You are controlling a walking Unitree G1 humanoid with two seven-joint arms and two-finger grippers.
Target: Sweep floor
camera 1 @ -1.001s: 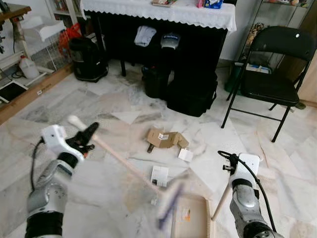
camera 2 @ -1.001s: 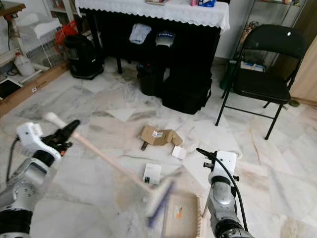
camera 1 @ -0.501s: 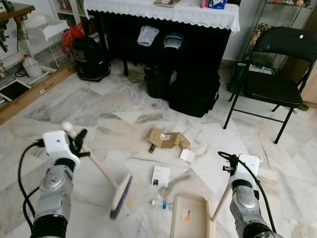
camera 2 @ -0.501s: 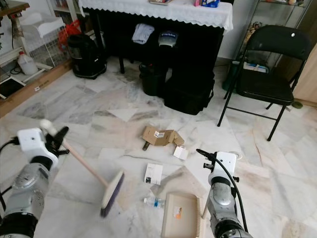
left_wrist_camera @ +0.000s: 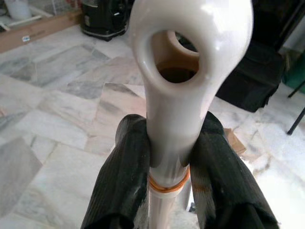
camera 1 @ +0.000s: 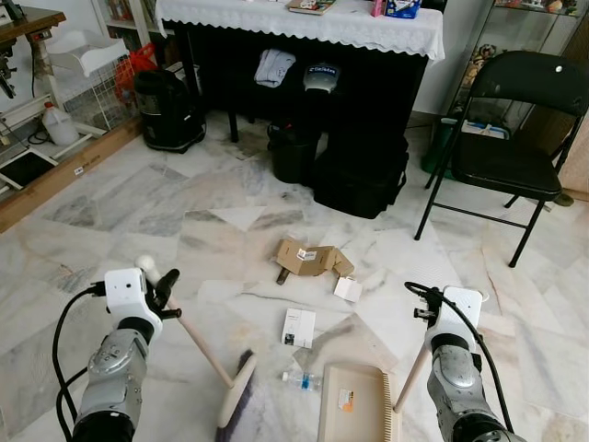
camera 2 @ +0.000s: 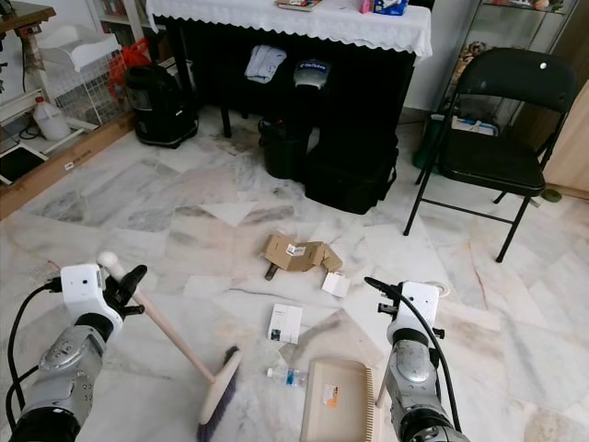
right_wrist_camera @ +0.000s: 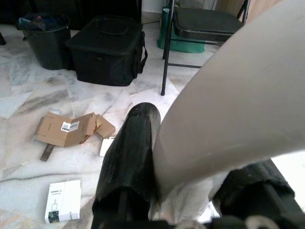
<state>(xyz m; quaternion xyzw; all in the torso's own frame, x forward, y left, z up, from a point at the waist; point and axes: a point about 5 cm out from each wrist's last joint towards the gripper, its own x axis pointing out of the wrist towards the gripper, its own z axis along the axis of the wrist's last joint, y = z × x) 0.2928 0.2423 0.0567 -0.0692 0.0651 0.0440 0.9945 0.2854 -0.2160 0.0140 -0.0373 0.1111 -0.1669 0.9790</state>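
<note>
Marble floor tiles (camera 1: 110, 198), pale with grey veins, spread through a cluttered room. Low on the robot's left, the left gripper (left_wrist_camera: 167, 162) pinches the cream handle of a broom (camera 1: 198, 336) just under its looped end, one black finger on each side. From there the handle slants down and inward to the broom head (camera 1: 237, 401), which rests on the floor. On the other side, the right gripper (right_wrist_camera: 190, 167) is clamped on the pale handle of a dustpan (camera 1: 354, 405); the tan pan lies flat between the two arms, with a small orange-labelled scrap (camera 1: 344, 398) inside it. Just beside the pan's far-left corner lies a small plastic bottle (camera 1: 299, 378), between pan and broom head. Slightly farther out sits a white booklet (camera 1: 297, 327), then a flattened cardboard box (camera 1: 309, 259) and a small white card (camera 1: 347, 289). Well beyond stand a black case (camera 1: 359, 175), a dark bin (camera 1: 293, 152), and a table with a white lace cloth (camera 1: 304, 23). A black folding chair (camera 1: 506, 138) stands farther out on the right gripper's side.
</note>
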